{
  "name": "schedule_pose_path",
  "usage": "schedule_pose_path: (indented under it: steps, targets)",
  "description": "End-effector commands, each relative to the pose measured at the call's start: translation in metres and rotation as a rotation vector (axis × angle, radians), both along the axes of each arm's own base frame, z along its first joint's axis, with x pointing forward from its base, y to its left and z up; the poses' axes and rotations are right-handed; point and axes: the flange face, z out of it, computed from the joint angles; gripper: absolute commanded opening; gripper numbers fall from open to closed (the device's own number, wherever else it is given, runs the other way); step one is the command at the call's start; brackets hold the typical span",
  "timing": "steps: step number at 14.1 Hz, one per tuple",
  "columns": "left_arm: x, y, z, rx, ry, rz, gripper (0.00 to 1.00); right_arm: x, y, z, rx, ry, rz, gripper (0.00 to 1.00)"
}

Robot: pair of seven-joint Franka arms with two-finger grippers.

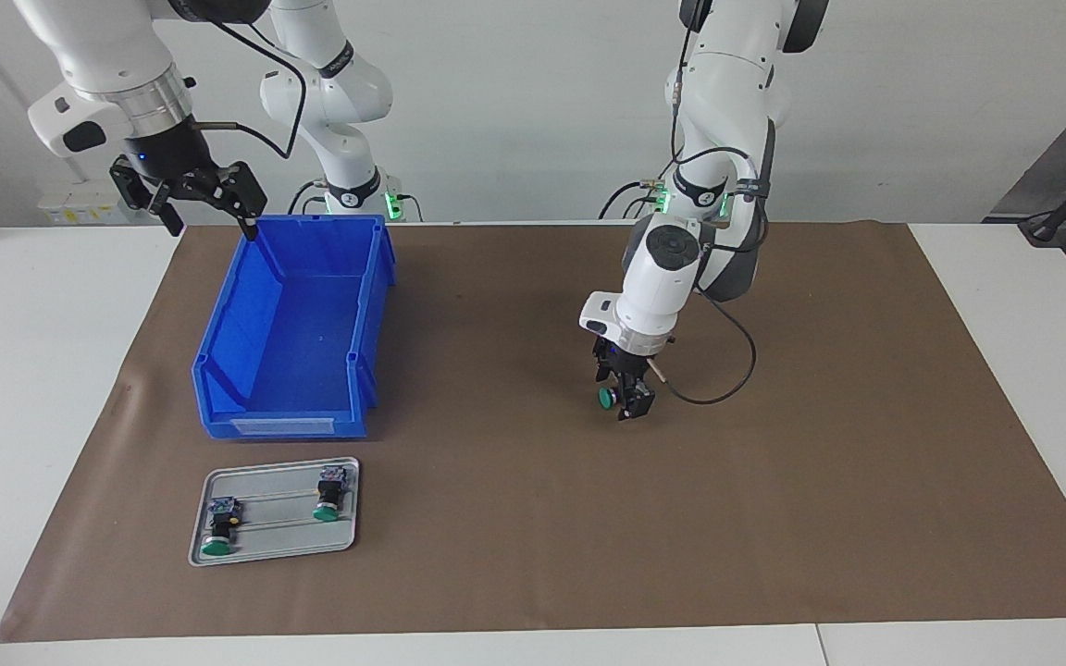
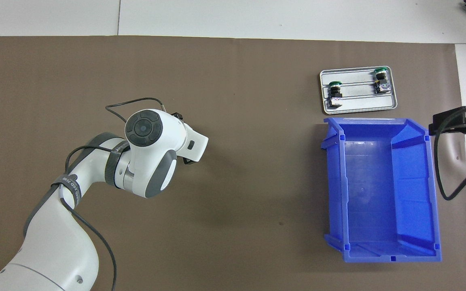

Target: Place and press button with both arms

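Note:
My left gripper [image 1: 624, 402] is closing on a green-capped button [image 1: 607, 398], low over the middle of the brown mat [image 1: 774, 509]. In the overhead view the left arm's wrist [image 2: 148, 133] hides this gripper and button. Two more buttons [image 1: 218, 532] [image 1: 329, 495] lie on a small grey tray [image 1: 283, 541], which also shows in the overhead view [image 2: 358, 103] with both buttons [image 2: 335, 93] [image 2: 382, 80]. My right gripper [image 1: 212, 227] is open and empty, raised high by the blue bin's end nearest the tray; it also shows in the overhead view [image 2: 439, 123].
An open, empty blue bin [image 1: 376, 305] [image 2: 336, 182] stands at the right arm's end of the mat, nearer to the robots than the tray. White table surrounds the mat. A black cable loops beside the left wrist.

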Motion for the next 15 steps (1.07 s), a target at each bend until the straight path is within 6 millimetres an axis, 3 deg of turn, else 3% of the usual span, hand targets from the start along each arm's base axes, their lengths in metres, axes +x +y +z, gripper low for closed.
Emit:
schedule_pose_path:
  steps: [1,2,4,5,6,10,13,15]
  targets:
    - [-0.001,-0.004,-0.005,-0.011,-0.011,-0.003,0.83,-0.002,0.003,-0.002,-0.016,0.01,0.027,1.0]
    - [0.0,-0.004,-0.004,-0.012,-0.012,-0.003,0.74,-0.002,0.003,-0.002,-0.011,0.009,0.026,1.0]
    - [0.001,-0.004,-0.001,-0.015,-0.015,0.003,0.46,-0.001,0.003,-0.001,-0.011,0.004,0.027,1.0]
    - [0.002,-0.003,-0.001,-0.013,-0.009,0.01,0.15,-0.001,0.003,-0.001,-0.011,0.004,0.025,1.0]
    - [0.003,-0.002,0.0,-0.013,-0.013,0.003,0.0,-0.001,0.003,-0.001,-0.01,0.003,0.025,1.0]
    - [0.014,0.0,0.015,-0.057,-0.04,0.037,0.0,-0.001,0.002,-0.001,-0.01,0.001,0.022,1.0]
    - [0.021,0.014,0.037,-0.123,-0.045,0.071,0.0,-0.001,0.001,-0.002,-0.01,0.001,0.018,1.0]
    - [0.027,0.041,0.043,-0.15,-0.027,0.064,0.0,-0.001,0.001,-0.002,-0.01,0.001,0.015,1.0]
